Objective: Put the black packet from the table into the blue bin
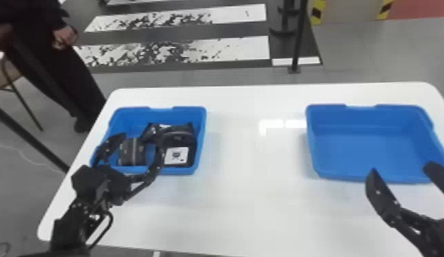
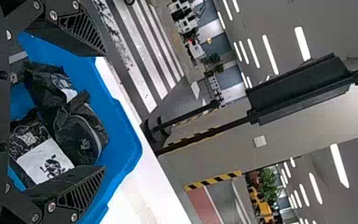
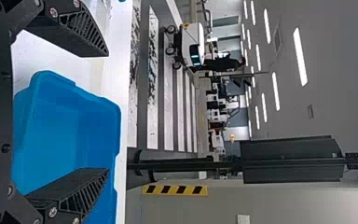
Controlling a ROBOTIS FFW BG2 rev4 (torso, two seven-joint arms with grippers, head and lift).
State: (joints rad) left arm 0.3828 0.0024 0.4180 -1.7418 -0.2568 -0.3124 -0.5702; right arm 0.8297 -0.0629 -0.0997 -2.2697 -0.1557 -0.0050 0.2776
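Packets [image 1: 179, 138] lie inside the left blue bin [image 1: 178, 114].

The left arm [image 1: 65, 234] is black and angular, with a looped black cable [image 1: 111, 222]. The left gripper [image 1: 142, 137] and right gripper [image 1: 401, 168] have black, tapered fingers [image 2: 81, 35] with ribbed sections and silver-coloured screws [image 2: 53, 15].

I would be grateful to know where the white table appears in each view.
Head view: the white table lies under the loaded bin and the other bin.
Left wrist view: beside the loaded bin.
Right wrist view: beside the other bin.
Shared landmark: striped floor.
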